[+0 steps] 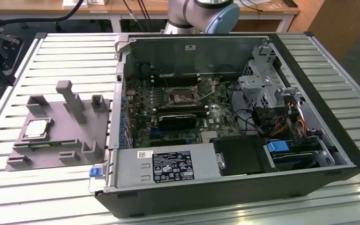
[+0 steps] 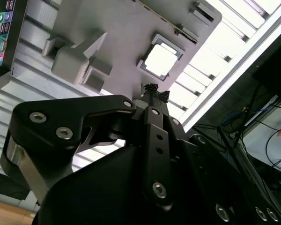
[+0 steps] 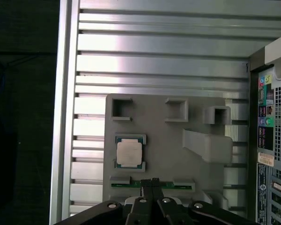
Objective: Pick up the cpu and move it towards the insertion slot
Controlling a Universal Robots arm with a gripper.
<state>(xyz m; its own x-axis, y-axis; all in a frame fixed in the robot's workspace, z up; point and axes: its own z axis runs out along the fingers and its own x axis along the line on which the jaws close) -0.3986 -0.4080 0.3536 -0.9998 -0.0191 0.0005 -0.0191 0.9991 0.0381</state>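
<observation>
Slatted aluminium table (image 1: 61, 56) carries an open computer case (image 1: 243, 194), with a grey holder plate (image 1: 55, 147) just beside it on the exterior view's left. The cpu (image 1: 37, 127) lies flat, silver top up, in a shallow framed pocket at the end of the plate away from the case. Nothing touches it. It is square, so it has no long axis to note, and its edges run parallel to the plate's edges. The gripper (image 3: 153, 182) has its fingers together and empty, hanging above the plate. In the first wrist view the tips sit over a green-edged strip (image 3: 126, 184) lying in a groove of the plate. The cpu (image 3: 129, 153) is near them but apart, offset across the plate toward the table's edge and away from the case. Judgement: the pick has not begun, and this sideways offset is the relation that matters. The insertion slot (image 1: 183, 95) sits on the board inside the case, well apart from the cpu toward the exterior view's right, with the case wall between them. The exterior view holds cpu and slot in one frame. The first wrist view looks square down on plate and tips. The second wrist view looks along the finger, so the cpu (image 2: 160, 61) appears just past the gripper (image 2: 153, 89), closer than the square-on view suggests.
</observation>
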